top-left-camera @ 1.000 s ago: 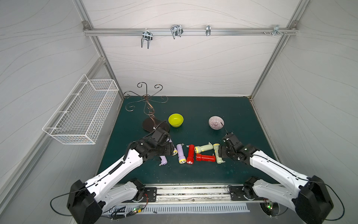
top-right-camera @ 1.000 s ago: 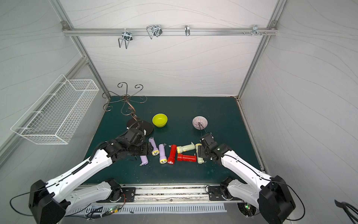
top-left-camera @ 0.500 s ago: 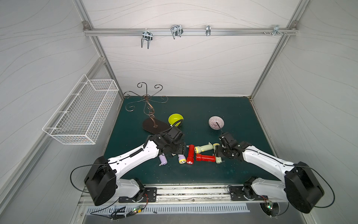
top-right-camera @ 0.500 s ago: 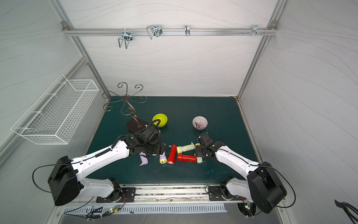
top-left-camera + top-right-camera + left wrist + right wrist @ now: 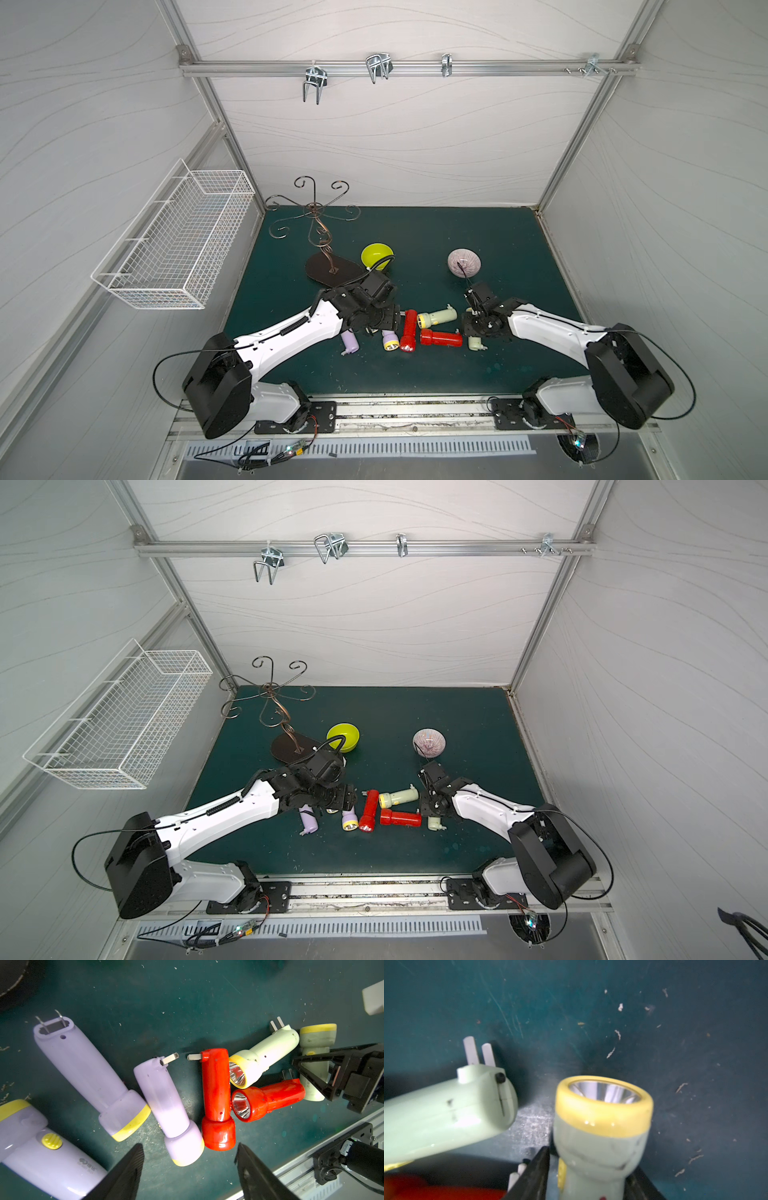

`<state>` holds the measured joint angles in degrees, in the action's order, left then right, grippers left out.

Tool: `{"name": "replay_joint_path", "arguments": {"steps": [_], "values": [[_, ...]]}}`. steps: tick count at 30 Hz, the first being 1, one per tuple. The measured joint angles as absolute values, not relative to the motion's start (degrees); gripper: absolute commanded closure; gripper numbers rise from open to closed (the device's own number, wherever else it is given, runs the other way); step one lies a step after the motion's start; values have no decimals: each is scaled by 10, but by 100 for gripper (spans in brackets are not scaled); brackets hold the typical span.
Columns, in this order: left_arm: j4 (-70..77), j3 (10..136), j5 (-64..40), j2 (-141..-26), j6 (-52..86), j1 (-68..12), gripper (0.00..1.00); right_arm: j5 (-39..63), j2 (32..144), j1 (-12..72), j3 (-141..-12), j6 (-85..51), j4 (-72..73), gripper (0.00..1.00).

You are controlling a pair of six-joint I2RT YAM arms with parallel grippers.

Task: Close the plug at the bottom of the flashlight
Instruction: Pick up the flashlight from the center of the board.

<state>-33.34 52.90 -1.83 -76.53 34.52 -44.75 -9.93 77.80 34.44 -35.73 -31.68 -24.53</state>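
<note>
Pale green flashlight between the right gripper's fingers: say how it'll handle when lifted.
The pale green flashlight looks like rigid moulded plastic, probably light. Its glossy shell may slip. The wider yellow-ringed head could tip it headward.

Glossy red plastic flashlights gleam beside smooth, duller lilac flashlights, bare metal plug prongs jutting, on the scuffed, dust-flecked matt green bench.

Dark green table with a scrolled metal stand at back left, a yellow-green bowl just beside its base, and a striped pink bowl further right. A white wire basket hangs on the left wall. Metal hooks hang from an overhead rail.
</note>
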Motion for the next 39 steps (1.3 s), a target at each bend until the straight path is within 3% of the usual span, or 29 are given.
{"name": "replay_joint_path", "arguments": {"steps": [8,9,11,23,34,39], "values": [[-321,529,-22,-762,342,-448,24,-81,773,331,-357,-317,-248,65],[-319,529,-22,-760,342,-448,24,-77,769,328,-357,-316,-251,85],[-316,529,-23,-756,340,-448,23,-67,756,320,-359,-315,-260,99],[-291,534,-35,-743,321,-448,21,19,650,281,-459,-306,-323,100],[-221,570,-35,-733,274,-448,15,252,660,198,-550,-394,-284,100],[-180,602,-46,-734,256,-448,7,342,688,189,-576,-462,-222,100]]}}
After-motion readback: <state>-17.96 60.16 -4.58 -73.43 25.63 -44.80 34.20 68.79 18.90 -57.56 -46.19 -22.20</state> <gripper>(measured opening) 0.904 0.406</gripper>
